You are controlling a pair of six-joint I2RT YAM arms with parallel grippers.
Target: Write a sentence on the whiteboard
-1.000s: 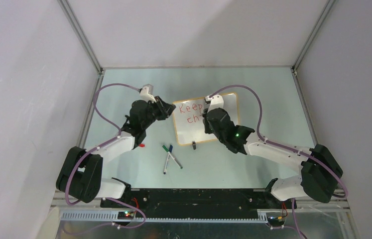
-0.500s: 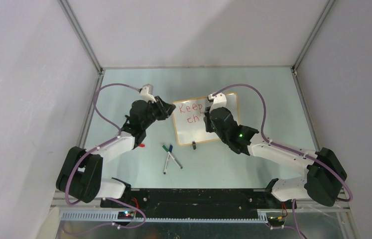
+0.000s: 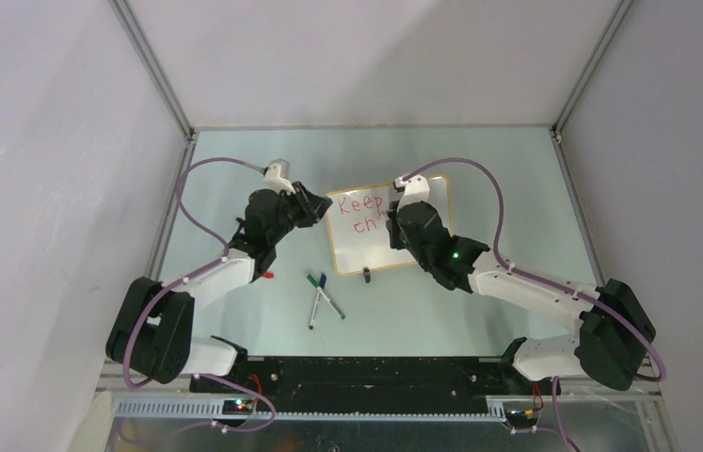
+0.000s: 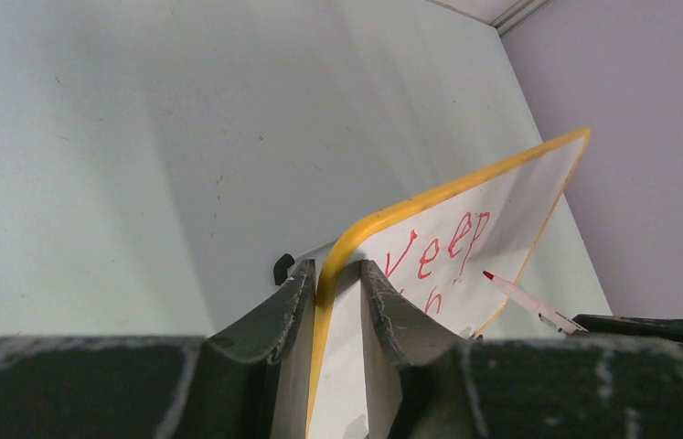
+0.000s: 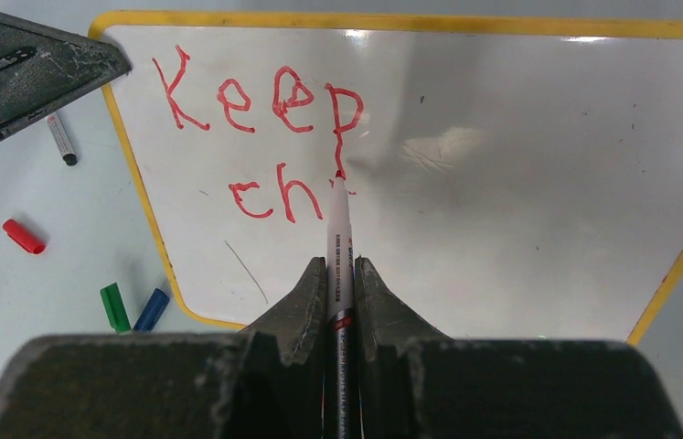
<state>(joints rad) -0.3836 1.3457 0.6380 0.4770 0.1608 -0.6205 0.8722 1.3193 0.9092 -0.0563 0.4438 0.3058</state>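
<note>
The black-and-white jointed left arm [image 3: 225,271] and its twin, the right arm [image 3: 526,287], reach forward with elbows splayed outward. The left gripper [image 4: 337,274] pinches the edge of the glossy white, orange-framed whiteboard [image 4: 502,197]; the right gripper [image 5: 339,267] is clamped tight on a slim white red-tipped marker pen [image 5: 338,215].

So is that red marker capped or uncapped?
Uncapped: the white-barrelled red marker shows a bare red tip over the glossy orange-framed whiteboard.

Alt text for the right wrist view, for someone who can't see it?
The right gripper, shut on a red marker, holds its tip at the whiteboard, where the sentence reads "Keep" above "ch". A red cap lies beside the board.
</note>
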